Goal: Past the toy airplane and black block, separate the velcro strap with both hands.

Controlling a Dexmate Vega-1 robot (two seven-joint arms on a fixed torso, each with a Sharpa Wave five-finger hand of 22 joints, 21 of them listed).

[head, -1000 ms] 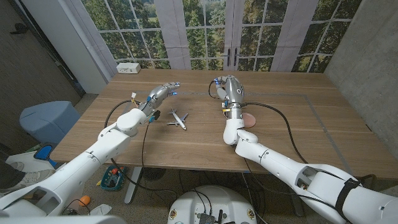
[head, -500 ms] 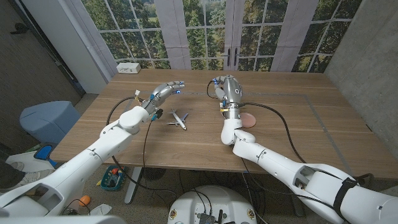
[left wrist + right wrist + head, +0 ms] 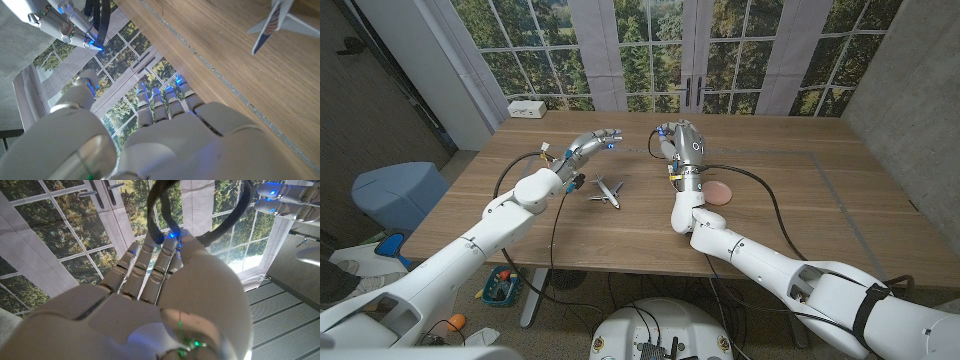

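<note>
The right hand [image 3: 678, 140] is raised above the far middle of the wooden table [image 3: 800, 215], and it grasps the black velcro strap [image 3: 654, 144], which hangs as a dark loop at the hand's nine o'clock side. In the right wrist view the strap [image 3: 165, 210] curves out from between the fingertips [image 3: 172, 237], pinched there. The left hand [image 3: 592, 145] is lifted at about nine o'clock from the right hand, its fingers [image 3: 608, 138] stretched toward the strap but apart from it; it is released and holds nothing. The left wrist view shows the strap [image 3: 100, 20] dangling beyond that hand's fingers. The toy airplane [image 3: 606, 189] lies on the table at six o'clock from the left hand, nearer the robot. A round reddish disc [image 3: 719, 192] lies at five o'clock from the right hand.
</note>
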